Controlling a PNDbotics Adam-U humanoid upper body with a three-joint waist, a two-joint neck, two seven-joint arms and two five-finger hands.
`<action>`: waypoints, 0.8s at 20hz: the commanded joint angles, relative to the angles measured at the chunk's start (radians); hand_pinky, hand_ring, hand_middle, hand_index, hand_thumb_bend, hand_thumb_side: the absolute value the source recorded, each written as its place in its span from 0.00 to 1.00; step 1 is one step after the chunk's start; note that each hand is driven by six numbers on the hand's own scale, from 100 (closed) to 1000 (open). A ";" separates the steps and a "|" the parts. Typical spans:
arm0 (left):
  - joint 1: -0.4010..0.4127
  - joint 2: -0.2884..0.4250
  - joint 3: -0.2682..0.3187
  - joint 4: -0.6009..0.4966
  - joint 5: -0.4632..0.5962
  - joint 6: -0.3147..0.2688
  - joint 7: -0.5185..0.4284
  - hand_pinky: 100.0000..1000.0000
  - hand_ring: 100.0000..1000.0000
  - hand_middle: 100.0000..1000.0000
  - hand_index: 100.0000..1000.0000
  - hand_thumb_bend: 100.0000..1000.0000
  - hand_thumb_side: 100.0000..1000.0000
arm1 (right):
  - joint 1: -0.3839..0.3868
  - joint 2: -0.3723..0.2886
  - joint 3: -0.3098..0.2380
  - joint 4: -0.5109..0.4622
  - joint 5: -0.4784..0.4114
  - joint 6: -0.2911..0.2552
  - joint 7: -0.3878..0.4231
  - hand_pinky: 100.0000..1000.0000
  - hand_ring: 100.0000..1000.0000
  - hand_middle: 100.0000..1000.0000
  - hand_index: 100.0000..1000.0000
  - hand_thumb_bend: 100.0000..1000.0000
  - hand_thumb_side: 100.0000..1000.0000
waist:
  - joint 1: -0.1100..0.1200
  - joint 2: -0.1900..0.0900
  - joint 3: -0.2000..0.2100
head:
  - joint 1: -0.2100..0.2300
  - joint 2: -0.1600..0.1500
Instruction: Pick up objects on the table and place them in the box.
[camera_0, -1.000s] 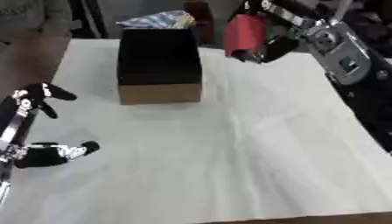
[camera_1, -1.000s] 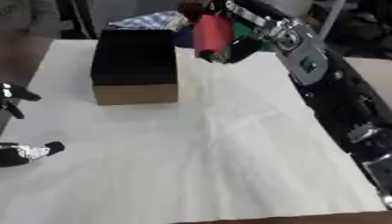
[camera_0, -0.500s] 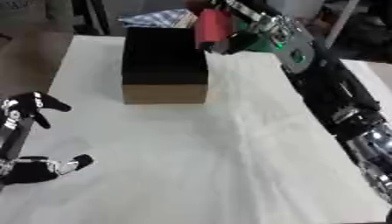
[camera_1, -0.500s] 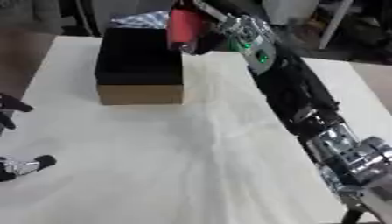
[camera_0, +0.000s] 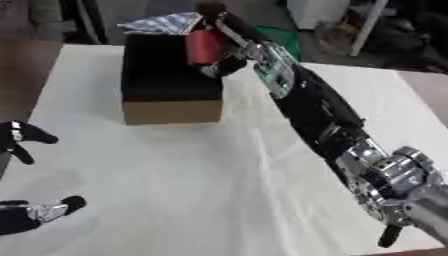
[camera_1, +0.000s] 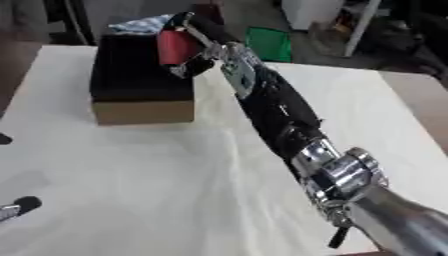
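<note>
- Red object (camera_0: 206, 46), cylinder-like, sits clamped in the right robot hand (camera_0: 223, 50), whose fingers curl round it from behind and below; what exactly the object is I cannot make out.
- Box (camera_0: 168, 80), black inside with a brown cardboard front wall, lies directly under and to the left of that robot hand; the red object hangs over the box's far right part, above the opening and not inside it.
- Step in hand, as I judge it: the carry is done and the placing is about to happen. The next move calls for lowering the object into the dark opening, clear of the right wall, and only then spreading the fingers.
- Right arm reaches far out across the desk (camera_0: 219, 185), stretched nearly straight from the lower right corner to the box, wrist bent so the robot hand hooks over the rim.
- Left robot hand (camera_0: 19, 140) idles well away from the box, at the left edge of the left eye view, fingers spread and holding nothing.
- Patterned blue-and-white thing (camera_0: 162, 23) lies just beyond the box, past the right robot hand; it looks like cloth or a wrapper.
</note>
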 joint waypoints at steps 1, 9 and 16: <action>-0.016 0.003 0.000 -0.012 0.007 -0.001 -0.001 0.43 0.69 0.56 0.65 0.79 0.00 | -0.020 -0.012 -0.005 0.005 0.055 -0.012 -0.021 0.84 0.99 0.96 0.93 0.50 0.22 | 0.006 -0.014 -0.005 | -0.003 -0.013; -0.008 0.005 0.006 -0.008 0.005 0.002 0.002 0.43 0.69 0.56 0.65 0.79 0.00 | -0.011 -0.019 -0.007 -0.027 0.016 -0.016 -0.033 0.86 1.00 1.00 0.94 0.56 0.15 | 0.013 -0.021 -0.032 | 0.002 -0.012; 0.019 0.020 0.040 0.000 -0.004 0.021 0.033 0.43 0.70 0.57 0.66 0.79 0.00 | 0.031 -0.077 0.065 -0.241 -0.290 -0.010 0.062 0.80 0.99 0.89 0.90 0.24 0.00 | 0.035 -0.036 -0.126 | 0.051 0.001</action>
